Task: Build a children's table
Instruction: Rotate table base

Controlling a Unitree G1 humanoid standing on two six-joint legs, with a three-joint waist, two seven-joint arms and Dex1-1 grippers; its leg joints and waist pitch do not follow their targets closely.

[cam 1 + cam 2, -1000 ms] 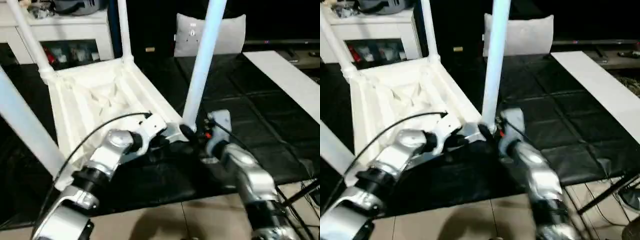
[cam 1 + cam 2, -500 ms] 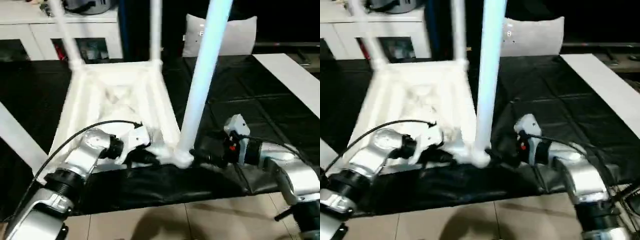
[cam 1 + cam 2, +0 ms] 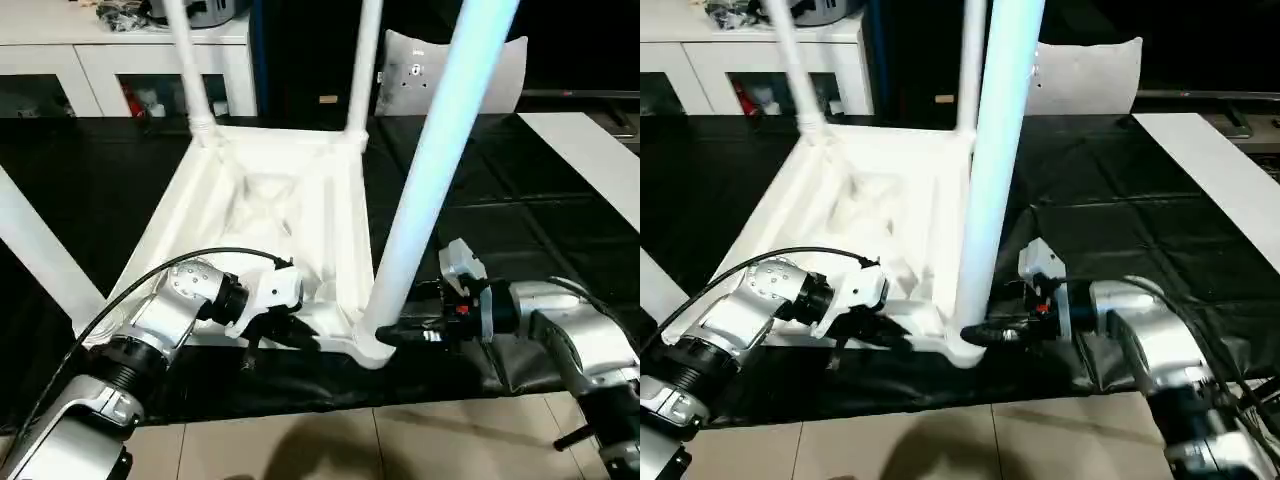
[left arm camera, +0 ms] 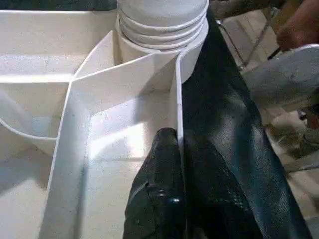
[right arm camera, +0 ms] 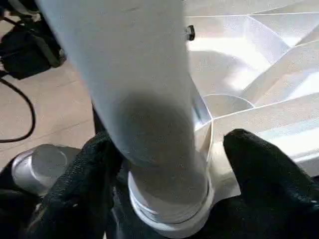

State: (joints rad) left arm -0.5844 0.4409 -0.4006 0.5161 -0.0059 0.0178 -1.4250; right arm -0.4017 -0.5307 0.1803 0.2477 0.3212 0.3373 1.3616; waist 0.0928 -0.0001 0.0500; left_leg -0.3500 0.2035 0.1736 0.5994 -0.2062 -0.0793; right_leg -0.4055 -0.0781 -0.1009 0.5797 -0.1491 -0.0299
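Children's table (image 3: pixel 270 200) inverted on the black mat (image 3: pixel 520 220), 4 legs up. Left gripper (image 4: pixel 174 164) pinched on its near rim wall. Right gripper (image 5: pixel 164 169) straddles near-right leg (image 3: pixel 420 220) at the socket, grip uncertain. Judged step: seating this leg; next, tighten firmly.

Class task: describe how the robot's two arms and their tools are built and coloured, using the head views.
Both forearms are rounded silver shells with black ringed joints. The left arm carries a thin black cable looping to a white wrist block. The right arm has a white block with a small red mark. Each tool has two black fingers.
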